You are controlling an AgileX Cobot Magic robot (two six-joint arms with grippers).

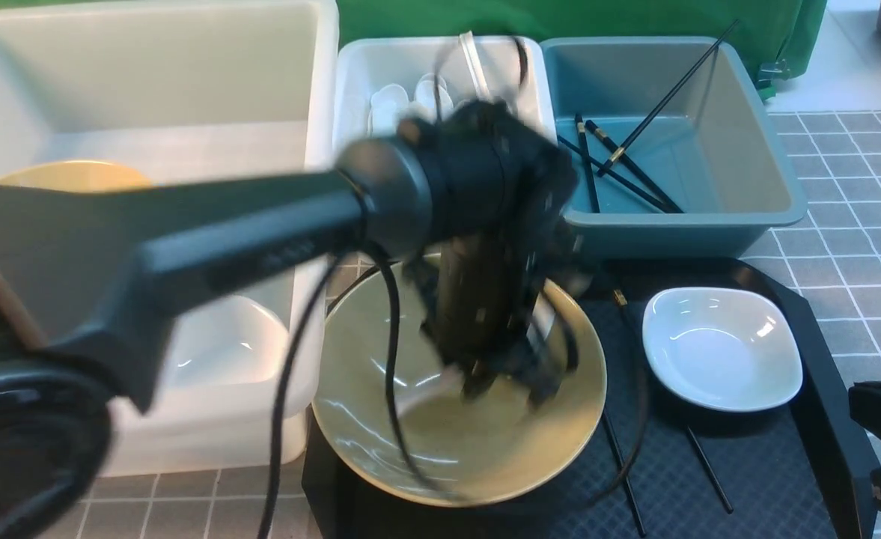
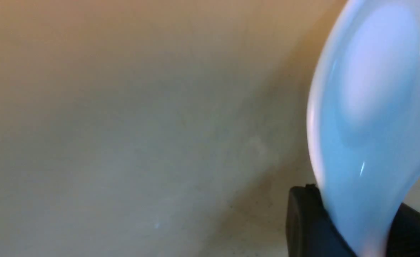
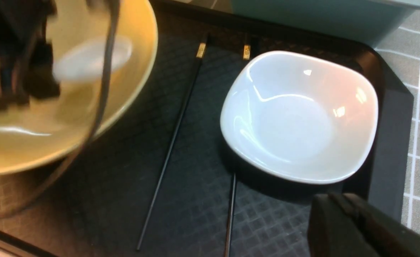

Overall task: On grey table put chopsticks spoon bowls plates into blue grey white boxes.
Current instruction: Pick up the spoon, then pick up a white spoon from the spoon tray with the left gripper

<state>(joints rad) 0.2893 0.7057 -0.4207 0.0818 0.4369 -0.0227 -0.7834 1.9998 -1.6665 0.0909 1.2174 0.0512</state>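
Nearest the robot, the right claw [image 3: 338,210] hangs low over the near right corner of the black tray [image 1: 769,479]. Its fingers are pressed together with nothing between them.

On that tray there's a white plate [image 1: 721,348] on the right side, sitting empty. Two black chopsticks [image 3: 170,146] lie on the tray too. One runs between the plate and the big yellow bowl [image 1: 485,457], and the other goes under the plate's edge and comes out on the near side.

The bowl takes up the left part of the tray. The left arm reaches across from the left and its left claw [image 1: 504,385] points down into the bowl, pretty blurry. From the left wrist camera the white spoon [image 2: 367,107] sticks up from between the two dark fingers, so the claw looks clamped on the spoon inside the bowl.

Further back on the grey desk [image 1: 859,224] are the three boxes in a row. The large off-white tub [image 1: 320,90] on the left has another yellow bowl [image 1: 73,176] and a white dish [image 1: 223,344] in it. The white box [image 1: 358,82] in the middle holds more spoons [image 1: 391,101]. The blue-grey box [image 1: 762,150] on the right holds several chopsticks [image 1: 620,168], one leaning up toward its far right corner.
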